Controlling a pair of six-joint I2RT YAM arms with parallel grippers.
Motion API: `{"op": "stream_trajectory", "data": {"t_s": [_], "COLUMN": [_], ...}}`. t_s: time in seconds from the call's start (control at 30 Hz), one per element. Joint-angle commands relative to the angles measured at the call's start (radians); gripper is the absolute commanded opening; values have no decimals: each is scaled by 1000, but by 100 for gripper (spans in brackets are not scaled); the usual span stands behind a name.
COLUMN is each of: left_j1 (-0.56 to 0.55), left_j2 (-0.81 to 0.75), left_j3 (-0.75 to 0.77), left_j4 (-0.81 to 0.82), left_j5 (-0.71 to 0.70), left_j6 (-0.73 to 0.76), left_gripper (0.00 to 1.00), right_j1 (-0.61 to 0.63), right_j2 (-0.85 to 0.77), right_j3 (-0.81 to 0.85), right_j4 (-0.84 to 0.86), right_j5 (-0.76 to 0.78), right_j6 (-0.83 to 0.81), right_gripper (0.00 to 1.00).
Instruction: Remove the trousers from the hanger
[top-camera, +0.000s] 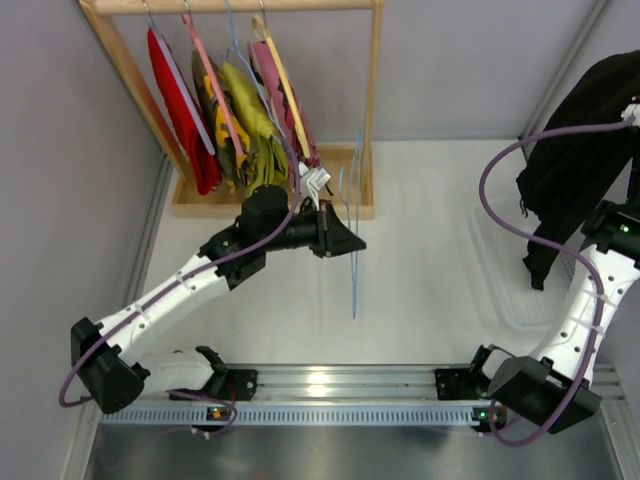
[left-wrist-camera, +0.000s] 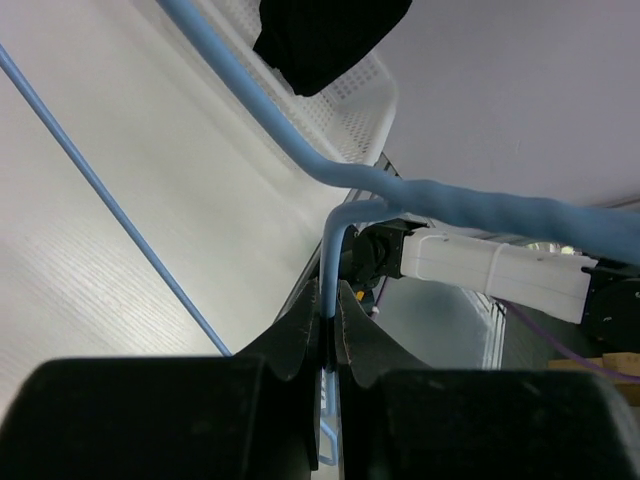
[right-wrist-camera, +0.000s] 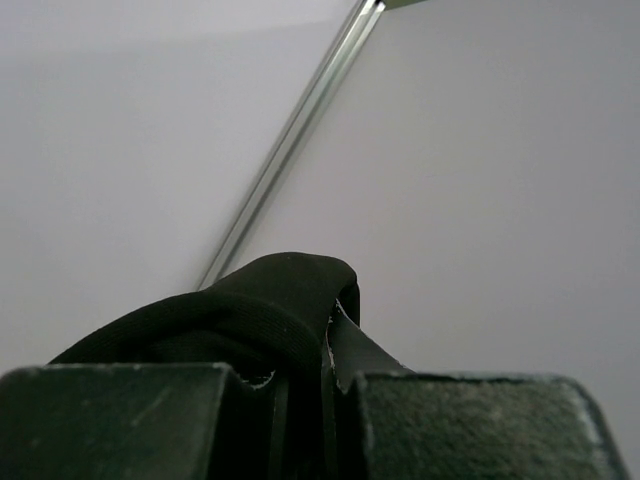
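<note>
Left gripper (left-wrist-camera: 328, 300) is pinched tight on the bare light-blue plastic hanger (top-camera: 353, 280), just in front of the wooden clothes rack (top-camera: 375, 100). Well right of the rack, the right gripper (right-wrist-camera: 330, 345) clamps the plain black cloth trousers (top-camera: 575, 130) high over the white perforated basket (top-camera: 505, 290), likely for a drop. The pink camouflage trousers (top-camera: 275, 85) hang on the rack.

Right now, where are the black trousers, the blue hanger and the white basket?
black trousers (top-camera: 585, 175): top view, middle of the hanging cloth.
blue hanger (left-wrist-camera: 470, 207): left wrist view, its thick bar.
white basket (left-wrist-camera: 362, 108): left wrist view, holed wall.
</note>
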Motion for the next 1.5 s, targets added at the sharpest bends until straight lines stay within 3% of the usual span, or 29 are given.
{"op": "stream_trajectory", "data": {"t_s": [0.0,0.33,0.47,0.67,0.93,1.17,1.3,1.47], "left_j1": [9,72,98,125,147,148,148,150], "left_j2": [-18,-60,-71,-109,-172,-172,-158,-166], "left_j3": [78,125,136,113,114,145,161,156], "left_j4": [48,22,-15,-58,-145,-177,-176,-177], "left_j5": [13,101,122,147,131,116,111,101], "left_j6": [62,169,191,221,309,335,321,324], "left_gripper": [0,0,0,0,0,0,0,0], "right_j1": [-43,-79,-85,-100,-106,-105,-135,-252], "right_j2": [-104,-262,-253,-192,-19,89,161,187], "right_j3": [-67,-444,-499,-525,-488,-496,-465,-344], "right_j4": [134,0,-106,-303,-697,-785,-787,-847], "right_j5": [-111,-289,-318,-341,-375,-315,-274,-508], "right_j6": [33,4,-38,-127,-214,-248,-171,-14], "right_gripper": [0,0,0,0,0,2,0,0]}}
